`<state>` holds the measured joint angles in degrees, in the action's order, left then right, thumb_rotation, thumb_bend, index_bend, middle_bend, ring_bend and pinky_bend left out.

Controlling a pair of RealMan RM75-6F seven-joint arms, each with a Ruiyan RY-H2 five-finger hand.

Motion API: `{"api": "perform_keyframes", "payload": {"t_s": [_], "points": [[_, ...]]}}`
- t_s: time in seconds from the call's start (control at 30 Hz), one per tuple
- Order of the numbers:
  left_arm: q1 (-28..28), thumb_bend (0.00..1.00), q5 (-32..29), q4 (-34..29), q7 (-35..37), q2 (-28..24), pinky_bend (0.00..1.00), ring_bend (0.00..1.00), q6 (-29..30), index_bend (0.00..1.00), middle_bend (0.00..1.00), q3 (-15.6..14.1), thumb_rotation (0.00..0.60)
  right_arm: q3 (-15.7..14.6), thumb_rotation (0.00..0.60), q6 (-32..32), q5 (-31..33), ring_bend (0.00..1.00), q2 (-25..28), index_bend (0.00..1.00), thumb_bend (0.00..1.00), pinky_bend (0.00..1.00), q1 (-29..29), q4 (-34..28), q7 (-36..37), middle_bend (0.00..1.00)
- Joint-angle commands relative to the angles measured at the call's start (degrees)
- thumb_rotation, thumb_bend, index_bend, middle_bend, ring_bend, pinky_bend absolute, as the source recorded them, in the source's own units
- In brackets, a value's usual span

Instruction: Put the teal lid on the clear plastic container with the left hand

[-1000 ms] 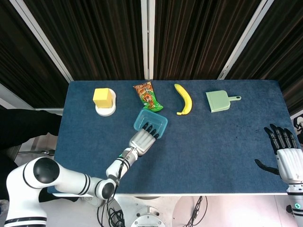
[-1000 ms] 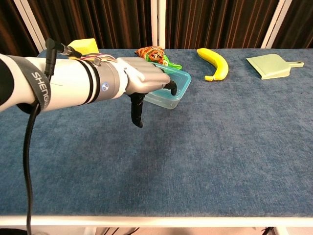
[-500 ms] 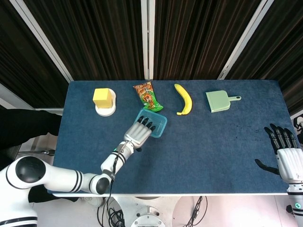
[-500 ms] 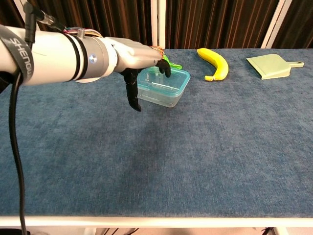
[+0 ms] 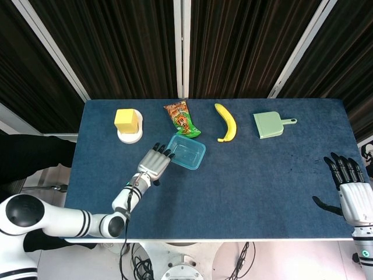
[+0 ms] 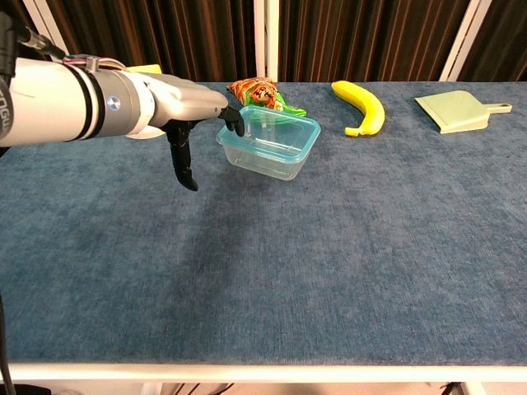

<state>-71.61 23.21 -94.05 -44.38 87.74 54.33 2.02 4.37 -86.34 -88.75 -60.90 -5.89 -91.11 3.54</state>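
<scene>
The clear plastic container (image 5: 186,153) (image 6: 265,160) stands on the blue table near the back centre, with the teal lid (image 6: 277,132) lying across its top. My left hand (image 5: 154,164) (image 6: 186,110) hovers just left of the container, holding nothing. Its fingers are stretched out and its thumb hangs downward. In the chest view the fingertips (image 6: 236,123) end close to the lid's left edge; I cannot tell whether they touch it. At the table's right edge my right hand (image 5: 348,185) is held still with fingers spread and nothing in it.
A snack bag (image 5: 182,118) (image 6: 258,92) lies right behind the container. A banana (image 5: 226,122) (image 6: 361,105) and a green dustpan (image 5: 270,124) (image 6: 455,111) lie to the right of it. A yellow block on a white disc (image 5: 128,123) stands at the back left.
My left hand has drawn back to the left, off the top of the container. The lidded container now shows uncovered, shifted only slightly.
</scene>
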Motion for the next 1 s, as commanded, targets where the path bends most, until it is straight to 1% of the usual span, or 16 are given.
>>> {"api": "perform_keyframes", "payload": {"t_s": [0.03, 0.43, 0.73, 0.8, 0.9, 1.0], "points": [[0.18, 0.00, -0.18, 0.31, -0.33, 0.40, 0.05, 0.00, 0.15, 0.16, 0.11, -0.19, 0.600, 0.00, 0.600, -0.06, 0.04, 0.00, 0.03, 0.00, 0.08, 0.00, 0.05, -0.03, -0.04, 0.00], [0.66, 0.00, -1.81, 1.77, -1.56, 2.15, 0.05, 0.00, -0.48, 0.16, 0.11, -0.62, 0.600, 0.02, 0.600, -0.01, 0.26, 0.00, -0.04, 0.00, 0.08, 0.00, 0.10, 0.14, 0.11, 0.00], [0.75, 0.00, -1.61, 2.22, -1.75, 2.71, 0.05, 0.00, -1.49, 0.16, 0.11, -0.43, 0.600, -0.03, 0.600, -0.28, 0.28, 0.00, -0.05, 0.00, 0.08, 0.00, 0.31, 0.09, 0.16, 0.00], [1.07, 0.00, -0.63, 1.95, -0.84, 2.33, 0.05, 0.00, -1.59, 0.16, 0.11, 0.06, 0.600, -0.04, 0.600, -0.50, 0.28, 0.00, 0.08, 0.00, 0.08, 0.00, 0.46, 0.07, 0.22, 0.00], [2.44, 0.00, 2.44, 0.49, 2.06, 0.89, 0.05, 0.00, -0.56, 0.15, 0.11, 1.37, 0.600, 0.00, 0.600, -0.93, 0.23, 0.00, 0.31, 0.00, 0.08, 0.00, 0.68, 0.01, 0.40, 0.00], [5.26, 0.00, 7.20, -3.23, 8.05, -2.76, 0.05, 0.00, -0.04, 0.15, 0.11, 3.48, 0.600, 0.02, 0.600, -1.07, 0.11, 0.00, 0.70, 0.00, 0.08, 0.00, 0.75, -0.03, 0.81, 0.00]]}}
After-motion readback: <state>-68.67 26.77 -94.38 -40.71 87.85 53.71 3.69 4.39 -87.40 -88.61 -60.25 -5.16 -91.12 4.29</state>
